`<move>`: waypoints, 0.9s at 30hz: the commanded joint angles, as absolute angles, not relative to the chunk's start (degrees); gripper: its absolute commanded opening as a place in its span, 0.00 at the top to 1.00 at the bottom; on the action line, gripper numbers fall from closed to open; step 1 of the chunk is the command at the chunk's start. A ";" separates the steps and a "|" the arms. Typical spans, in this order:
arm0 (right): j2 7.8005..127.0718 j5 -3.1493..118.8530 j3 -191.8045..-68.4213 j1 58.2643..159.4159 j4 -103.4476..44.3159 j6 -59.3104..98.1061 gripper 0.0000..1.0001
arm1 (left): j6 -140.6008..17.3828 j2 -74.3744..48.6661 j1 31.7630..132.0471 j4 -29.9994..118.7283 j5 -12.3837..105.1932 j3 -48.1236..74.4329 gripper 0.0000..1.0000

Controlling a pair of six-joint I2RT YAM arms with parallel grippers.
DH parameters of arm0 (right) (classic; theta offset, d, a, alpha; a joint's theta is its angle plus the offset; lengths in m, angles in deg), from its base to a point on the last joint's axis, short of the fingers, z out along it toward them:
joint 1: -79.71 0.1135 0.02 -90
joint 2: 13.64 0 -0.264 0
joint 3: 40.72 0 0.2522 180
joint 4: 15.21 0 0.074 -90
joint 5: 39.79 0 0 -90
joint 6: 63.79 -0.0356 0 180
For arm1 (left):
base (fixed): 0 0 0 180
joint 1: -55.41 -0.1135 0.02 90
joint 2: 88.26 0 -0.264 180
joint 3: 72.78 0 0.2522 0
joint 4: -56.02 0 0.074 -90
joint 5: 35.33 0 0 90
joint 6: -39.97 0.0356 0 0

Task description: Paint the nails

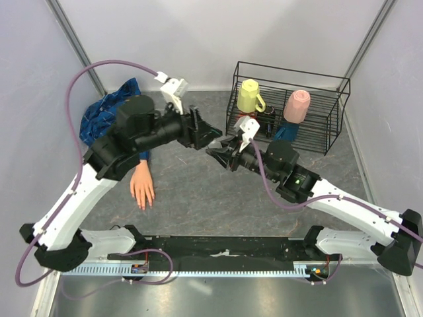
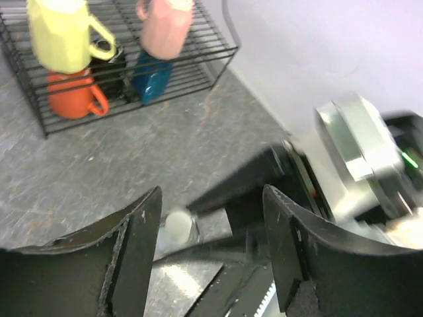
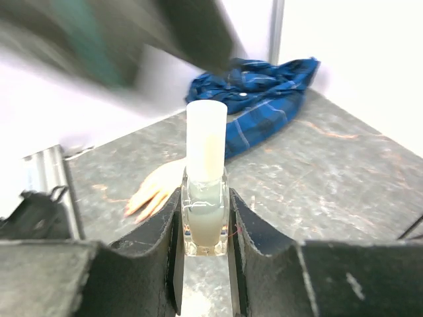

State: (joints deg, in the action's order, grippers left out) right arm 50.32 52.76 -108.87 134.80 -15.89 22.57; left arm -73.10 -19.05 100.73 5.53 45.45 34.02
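Note:
My right gripper is shut on a small clear nail-polish bottle with a tall white cap, held upright above the table. In the top view this gripper is mid-table. My left gripper is open just above and beside it. The left wrist view shows the open left gripper with the white cap below it, near the left finger. The pale mannequin hand lies palm down, sticking out of a blue plaid sleeve. Its nails are too small to make out.
A black wire rack at the back right holds a yellow mug, a pink mug and darker mugs below. Grey walls close in left, right and back. A black rail runs along the near edge.

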 commanded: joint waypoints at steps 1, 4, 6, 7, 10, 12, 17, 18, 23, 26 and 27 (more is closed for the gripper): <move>47.18 69.35 -107.57 129.73 -11.93 16.12 1.00 | -73.23 -25.06 96.28 12.02 30.69 30.03 0.35; 46.65 77.52 -106.60 125.95 -9.11 11.98 1.00 | -74.46 -27.79 93.47 15.62 24.62 26.42 0.37; 46.39 81.66 -106.25 124.37 -7.27 9.44 1.00 | -76.21 -28.40 91.80 18.16 21.37 24.15 0.37; 46.38 82.81 -105.90 123.49 -6.30 8.56 1.00 | -76.83 -28.32 91.01 19.14 20.31 23.52 0.38; 46.38 86.24 -105.54 122.52 -3.14 4.96 1.00 | -79.47 -27.62 89.86 22.81 17.41 21.06 0.41; 46.73 88.17 -105.37 121.73 -0.50 3.28 1.00 | -82.00 -27.53 89.60 25.81 14.42 18.87 0.42; 48.14 90.99 -104.75 120.76 4.68 -1.46 1.00 | -84.22 -27.35 89.33 31.97 11.07 16.66 0.47; 48.49 91.17 -104.67 120.85 5.13 -1.73 1.00 | -84.22 -27.18 89.33 32.15 11.25 16.49 0.48; 49.37 92.05 -104.05 120.58 6.89 -2.97 1.00 | -84.92 -27.70 89.33 34.26 10.99 15.52 0.50; 49.90 92.40 -103.96 120.58 7.76 -3.84 1.00 | -85.62 -27.09 89.33 35.22 10.29 15.43 0.51; 50.07 92.49 -103.96 120.58 8.03 -3.93 1.00 | -85.80 -26.83 89.33 35.40 10.11 15.52 0.53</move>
